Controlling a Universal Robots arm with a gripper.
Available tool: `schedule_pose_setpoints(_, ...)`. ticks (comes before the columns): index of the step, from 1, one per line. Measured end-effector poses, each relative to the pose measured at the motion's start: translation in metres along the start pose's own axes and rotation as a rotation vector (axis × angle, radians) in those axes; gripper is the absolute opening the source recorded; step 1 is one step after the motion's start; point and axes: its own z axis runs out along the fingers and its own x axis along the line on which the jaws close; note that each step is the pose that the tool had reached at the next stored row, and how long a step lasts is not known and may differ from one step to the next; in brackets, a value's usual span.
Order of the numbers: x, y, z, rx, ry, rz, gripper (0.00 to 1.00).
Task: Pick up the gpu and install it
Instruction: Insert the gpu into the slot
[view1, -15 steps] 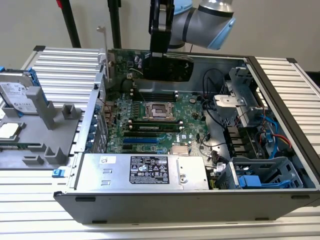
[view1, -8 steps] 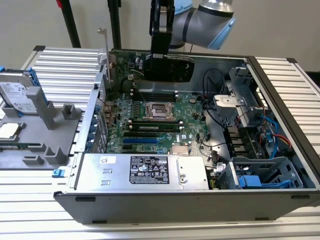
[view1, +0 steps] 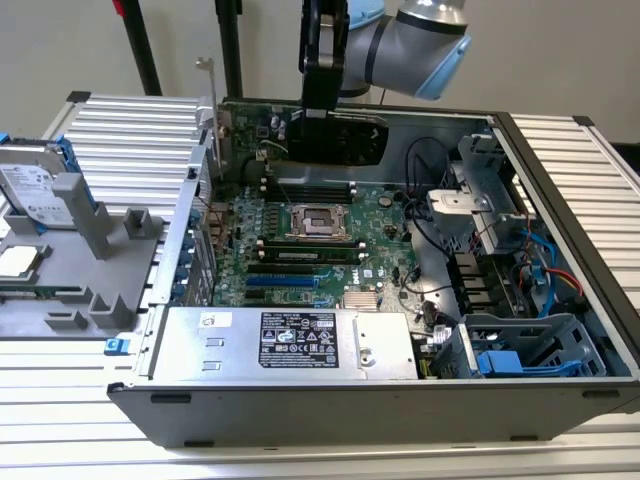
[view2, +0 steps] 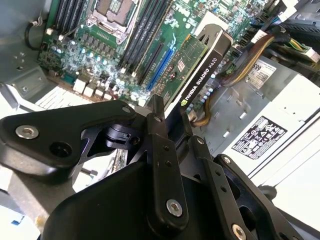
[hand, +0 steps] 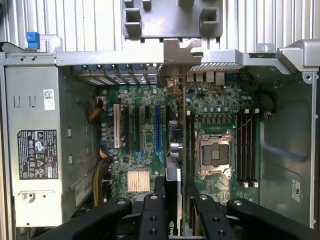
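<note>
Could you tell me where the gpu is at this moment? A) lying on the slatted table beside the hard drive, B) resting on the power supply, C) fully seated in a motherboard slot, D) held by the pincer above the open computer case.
D: the pincer is shut on the gpu, which hangs above the motherboard in the exterior view.

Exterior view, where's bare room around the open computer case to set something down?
Bare ribbed tabletop lies behind the grey fixture, and a strip runs before the case. Inside it is crowded: motherboard, cables, power supply, and the end effector holding the gpu.
</note>
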Motion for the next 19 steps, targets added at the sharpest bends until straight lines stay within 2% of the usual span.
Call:
schedule_pose_setpoints(9,0.0001,0.0,0.0037,0.0006,0.0001,0.0,0.0)
schedule_pose_setpoints(19,0.0001,-0.0017,0.0083,0.0068,-0.0002,0.0,0.0)
